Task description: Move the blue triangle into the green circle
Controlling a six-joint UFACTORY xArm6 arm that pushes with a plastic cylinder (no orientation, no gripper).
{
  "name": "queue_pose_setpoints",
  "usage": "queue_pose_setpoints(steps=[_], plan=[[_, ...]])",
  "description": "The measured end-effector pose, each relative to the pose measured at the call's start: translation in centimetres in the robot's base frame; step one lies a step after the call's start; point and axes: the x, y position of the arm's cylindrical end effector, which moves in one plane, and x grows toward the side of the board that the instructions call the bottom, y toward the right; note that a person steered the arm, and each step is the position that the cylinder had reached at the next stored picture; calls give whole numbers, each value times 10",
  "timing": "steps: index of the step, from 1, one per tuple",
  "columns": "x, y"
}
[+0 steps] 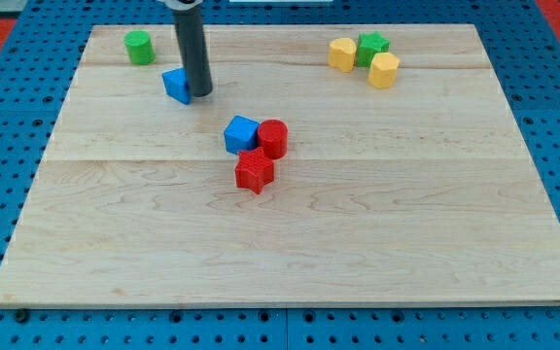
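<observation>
Wooden counter (290, 243) flat, smooth; blocks likely slide easily. No claw on rig, so open/closed state not applicable. Rod tip (201, 94) touching right side of blue triangle (176, 85). Triangle likely light, rigid, may pivot; push flat right face toward green circle (139, 47), up-left, near.

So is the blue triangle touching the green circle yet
No, the blue triangle sits apart from the green circle, with my tip beside it.

Wooden board (290, 262) with blocks. My tip (200, 94) touches the right side of the blue triangle (176, 85). The green circle (139, 47) lies up-left of the triangle; a blue cube (241, 133), red cylinder (273, 138) and red star (254, 171) cluster down-right of it.
</observation>
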Motion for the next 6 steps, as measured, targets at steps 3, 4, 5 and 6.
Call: queue_pose_setpoints(steps=[3,4,5,6], plan=[[15,-131],[-25,-154],[-39,-128],[-24,-133]])
